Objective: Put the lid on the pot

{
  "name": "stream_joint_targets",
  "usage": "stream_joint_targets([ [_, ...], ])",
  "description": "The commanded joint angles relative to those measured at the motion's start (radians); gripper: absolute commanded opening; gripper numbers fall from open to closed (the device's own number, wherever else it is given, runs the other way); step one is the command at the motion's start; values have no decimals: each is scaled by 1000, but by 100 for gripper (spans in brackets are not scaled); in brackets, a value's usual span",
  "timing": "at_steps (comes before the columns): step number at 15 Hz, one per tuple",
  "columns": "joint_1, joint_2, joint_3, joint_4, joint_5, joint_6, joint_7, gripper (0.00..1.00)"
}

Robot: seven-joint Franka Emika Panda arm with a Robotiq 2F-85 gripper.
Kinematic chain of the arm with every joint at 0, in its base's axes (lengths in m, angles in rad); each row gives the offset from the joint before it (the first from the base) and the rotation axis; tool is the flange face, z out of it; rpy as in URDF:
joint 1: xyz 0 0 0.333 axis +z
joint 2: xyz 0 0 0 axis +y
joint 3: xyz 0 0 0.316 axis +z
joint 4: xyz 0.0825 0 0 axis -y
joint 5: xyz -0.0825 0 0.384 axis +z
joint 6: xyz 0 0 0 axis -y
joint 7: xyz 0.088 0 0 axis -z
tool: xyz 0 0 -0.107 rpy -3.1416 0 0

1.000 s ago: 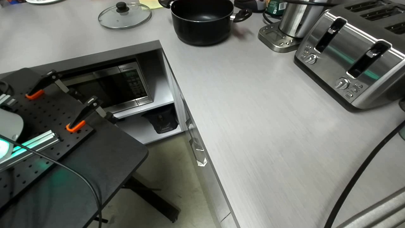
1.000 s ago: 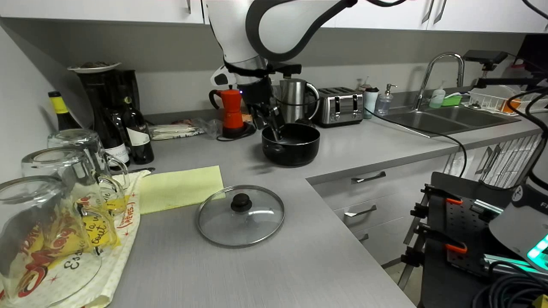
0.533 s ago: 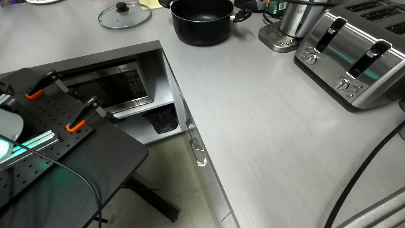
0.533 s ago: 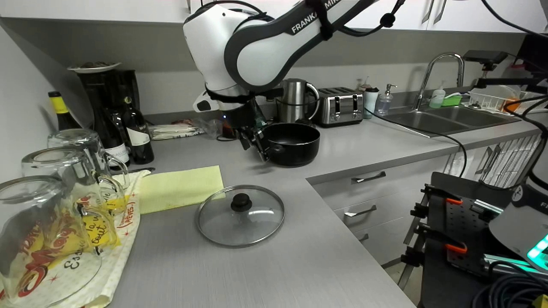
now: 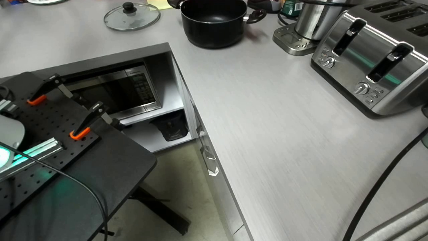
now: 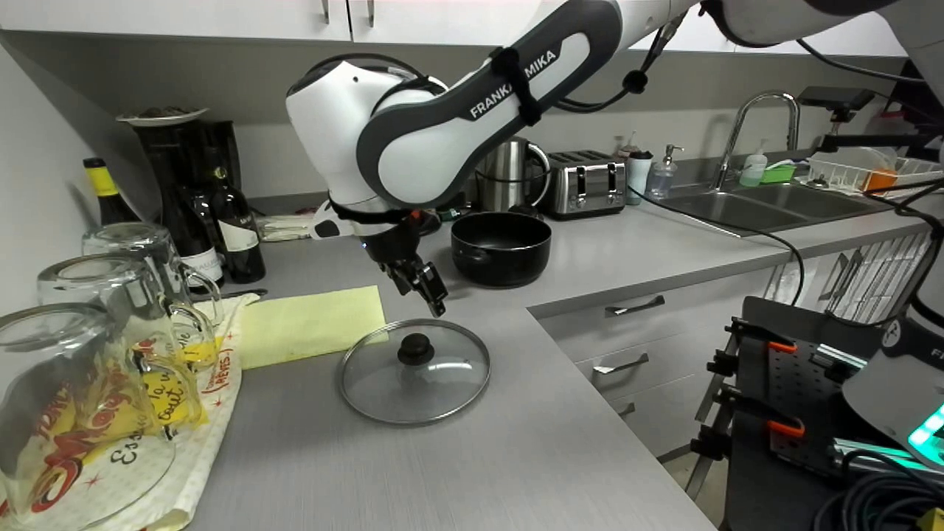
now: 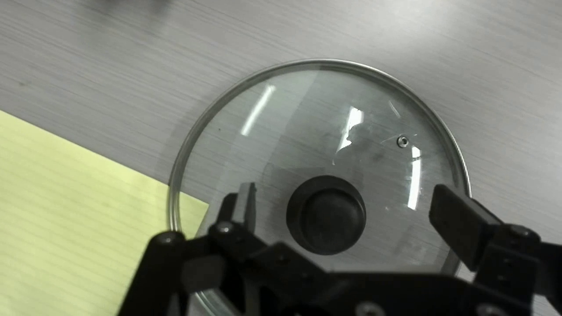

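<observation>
The clear glass lid lies flat on the counter with its dark knob up, in both exterior views and in the wrist view. The black pot stands upright and uncovered behind it, in both exterior views. My gripper is in the air above the lid's far edge, left of the pot in that exterior view. In the wrist view my gripper is open and empty, its fingers apart on either side of the knob in the picture. The pot is out of the wrist view.
A yellow cloth lies beside the lid. Glass mugs and wine bottles stand left of it. A steel kettle and a silver toaster stand behind the pot. The counter edge runs right of the lid.
My gripper has moved from over the pot, past its left side, toward the camera, and now hangs above the lid's far edge. The lid and the pot have not moved.
</observation>
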Motion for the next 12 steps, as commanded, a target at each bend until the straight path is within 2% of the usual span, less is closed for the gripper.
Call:
stream_joint_targets([
  [1,29,97,-8,116,-20,-28,-26,100],
  [12,75,227,-31,235,-42,-31,-53,100],
])
